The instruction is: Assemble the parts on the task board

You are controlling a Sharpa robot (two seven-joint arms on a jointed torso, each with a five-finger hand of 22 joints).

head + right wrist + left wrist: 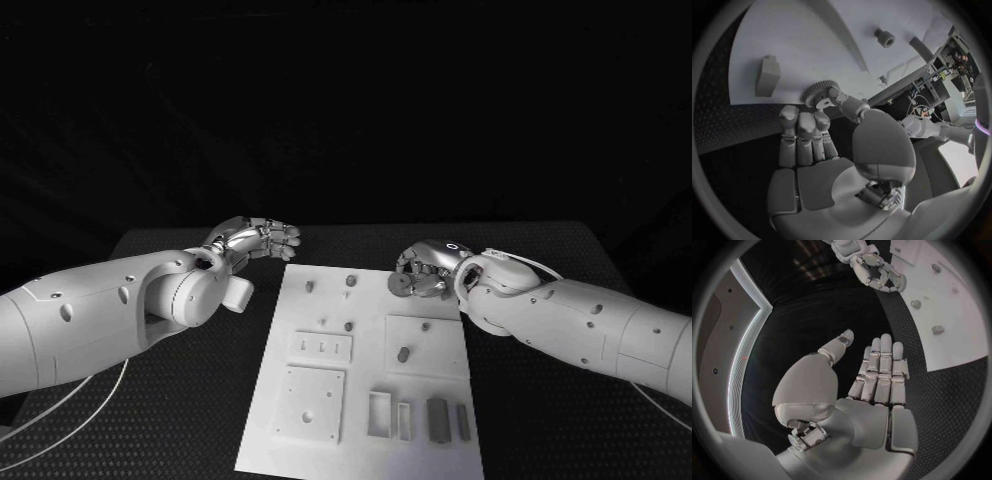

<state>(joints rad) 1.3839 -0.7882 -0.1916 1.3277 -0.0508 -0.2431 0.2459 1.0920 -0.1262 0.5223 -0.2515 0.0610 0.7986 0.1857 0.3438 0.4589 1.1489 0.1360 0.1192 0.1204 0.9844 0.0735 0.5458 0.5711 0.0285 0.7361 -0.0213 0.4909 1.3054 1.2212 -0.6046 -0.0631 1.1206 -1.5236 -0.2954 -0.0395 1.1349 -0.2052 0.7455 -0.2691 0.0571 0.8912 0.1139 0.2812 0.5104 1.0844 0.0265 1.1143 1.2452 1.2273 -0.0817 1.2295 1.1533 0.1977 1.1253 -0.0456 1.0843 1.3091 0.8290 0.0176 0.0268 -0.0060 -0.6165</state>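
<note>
A white task board (361, 400) lies in the middle of a black table (562, 250), and both of the robot's silver hands hang near the board's far end. The right hand (426, 270) hovers over the board's far right corner, pinching a small round toothed gear (820, 91) between its thumb and fingertips (822, 117), with the rest of the fingers lying side by side; in the head view the gear (398, 284) shows as a small grey disc at the hand's inner side, just above the board. The left hand (257, 238) is off the board's far left corner, above the bare table; the left wrist view shows it flat and holding nothing, fingers (879, 370) straight and close beside one another, thumb set apart. On the board itself, grey parts stand or lie in several places: two small pegs (309, 286) near the far edge, a raised plate with three slots (322, 347) on the left side, a larger square plate (310, 403) nearer than that, a square plate with an oval peg (404, 353) right of the slotted one, and a row of upright rectangular pieces (437, 417) toward the board's near right corner. The right wrist view shows a rectangular block (767, 76) and a short round peg (884, 37) standing on the board close to the held gear
</note>
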